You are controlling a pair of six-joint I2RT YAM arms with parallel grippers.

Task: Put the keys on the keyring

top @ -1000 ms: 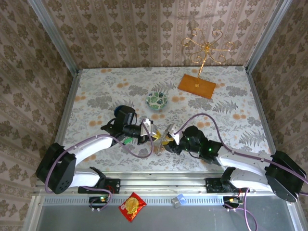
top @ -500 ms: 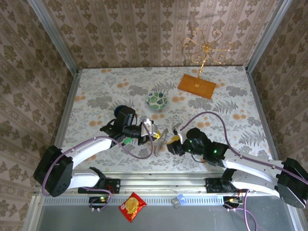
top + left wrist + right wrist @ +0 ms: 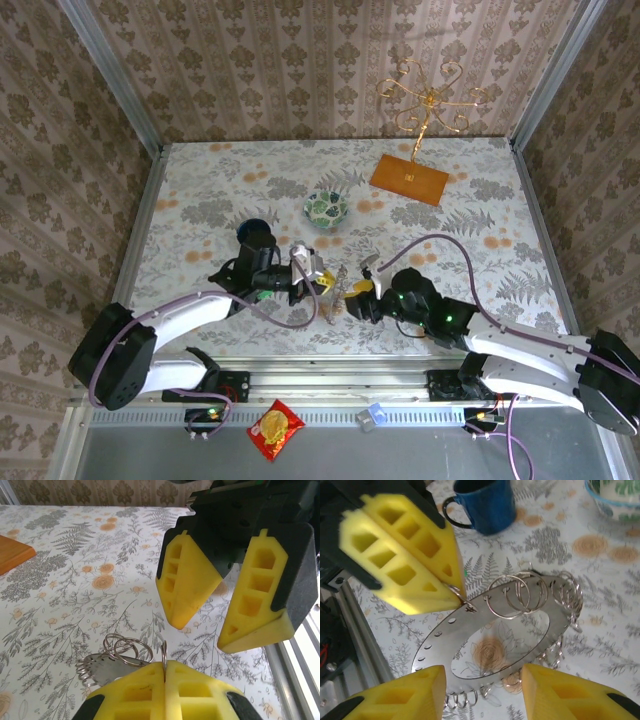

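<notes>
Because the left gripper (image 3: pixel 165 666) is pinched tight on just the thin rim of the keyring (image 3: pixel 439 632), held tilted over the table, while the right gripper (image 3: pixel 482 680) hangs half open and empty short of its near edge, 1 nudge could twist it loose.

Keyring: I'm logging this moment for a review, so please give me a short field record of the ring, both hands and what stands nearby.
keyring: flat, grey, held tilted, small wire rings threaded on it
left hand: shut on the keyring's edge
right hand: open, pointed at the ring, not gripping it
beyond the ring: blue mug, patterned bowl
</notes>
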